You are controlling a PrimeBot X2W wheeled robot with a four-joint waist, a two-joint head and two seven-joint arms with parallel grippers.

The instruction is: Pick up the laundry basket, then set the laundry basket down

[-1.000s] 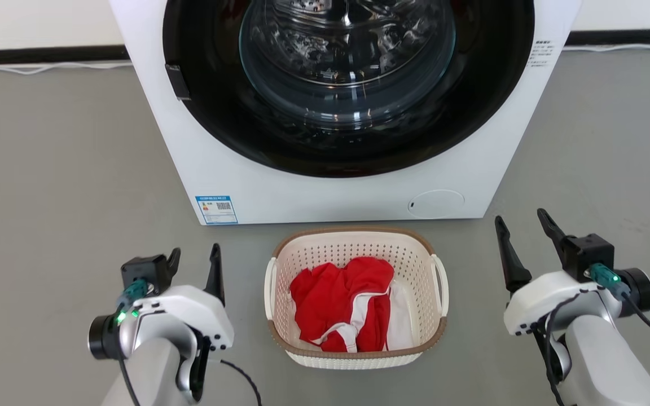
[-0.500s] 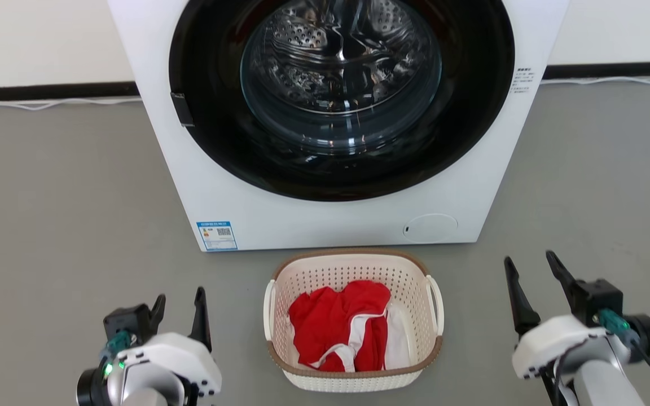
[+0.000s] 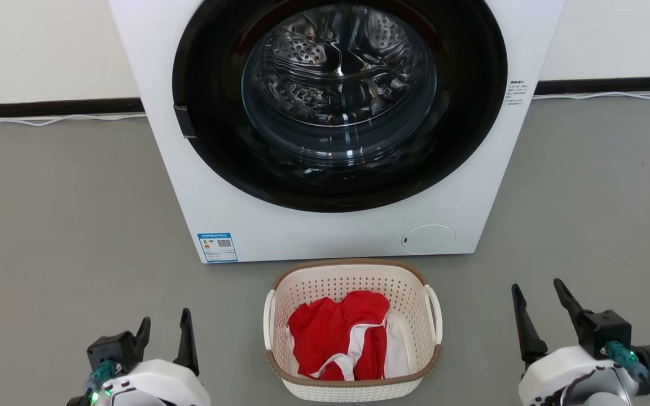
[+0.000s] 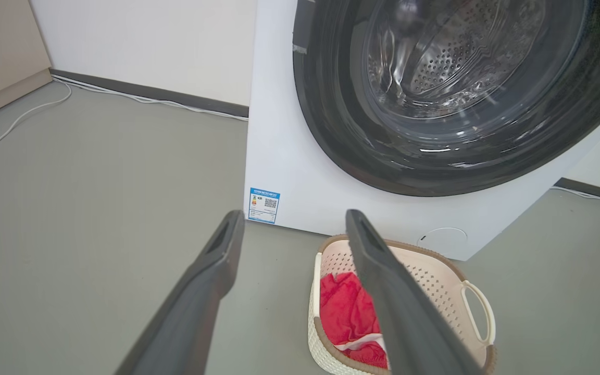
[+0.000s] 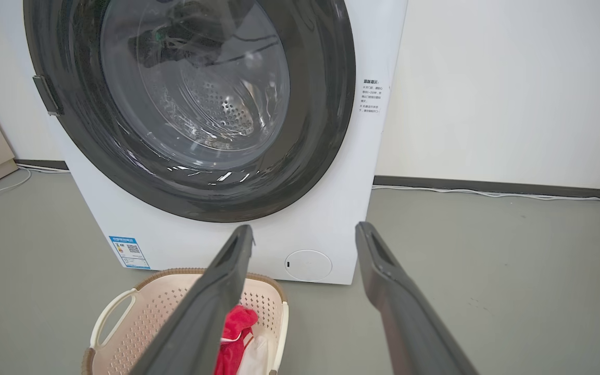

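1. Left gripper (image 3: 165, 317): two dark fingers spread apart, nothing between them, touching nothing.
2. Right gripper (image 3: 536, 285): fingers likewise parted, empty, clear of all objects.
3. Laundry basket (image 3: 352, 280): stands upright on the grey floor (image 3: 77, 225), between the two grippers. It is to the right of the left one and to the left of the right one, with open floor on both sides. Its white loop handles (image 3: 434, 313) are ungrasped.
4. Contents: a red garment (image 3: 336, 327) heaped in the basket, with a white cloth (image 3: 399, 344) beside it on the side nearer the right gripper.
5. Washing machine (image 3: 325, 237): beyond the fingertips of both grippers, just behind the basket.
6. Progress, as judged: no hold is taken and the basket rests on the floor. Reach to the handles, grasp, lift and set-down all appear outstanding.
7. Cut off: both wrists and arms run out of the bottom edge of the head view, and the basket's near wall sits at that edge.
8. Hidden: in each wrist view the finger nearer the basket crosses it and covers part of its rim and load. What lies under the red garment is unseen.
9. Hard to make out: the label print is too small to read, and reflections on the door glass obscure the drum's contents.
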